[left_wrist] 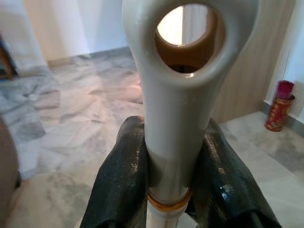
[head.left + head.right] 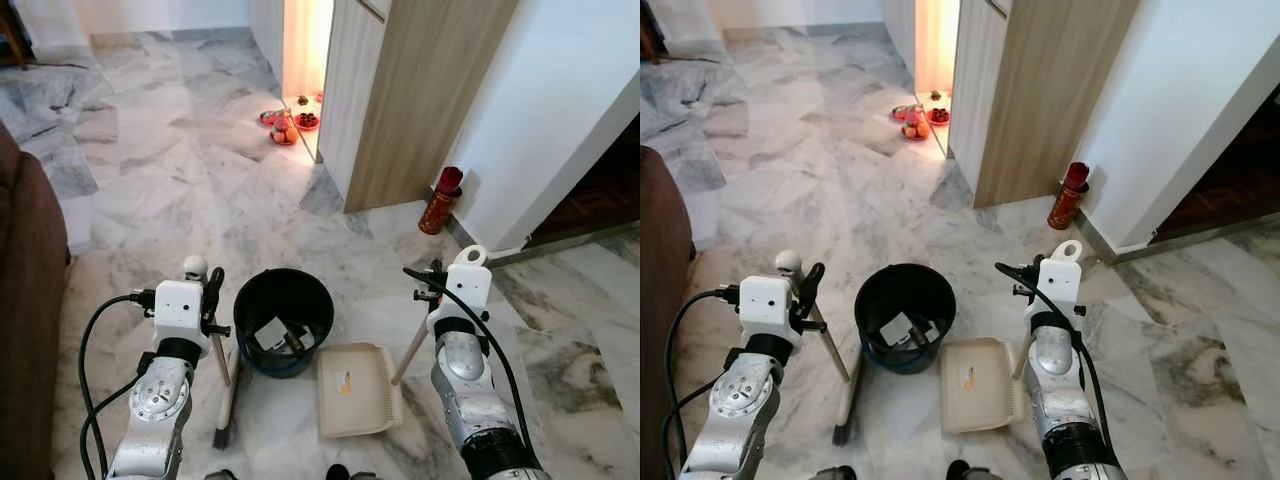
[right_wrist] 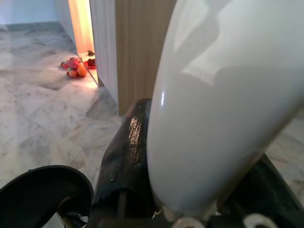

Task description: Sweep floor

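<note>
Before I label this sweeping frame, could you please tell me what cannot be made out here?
- Bucket contents: eye views, too small to identify.
- Broom head: left eye view, cut by the bottom edge, partly behind the left arm.
- Mark on the dustpan: too small to read.
- Right tool fingertips: right wrist view, covered by the dustpan handle.

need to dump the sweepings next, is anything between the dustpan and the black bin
Nothing visible does. The dustpan lies flat on the floor right beside the black bin, to the robot's right of it. The right gripper already clamps its handle.
</note>
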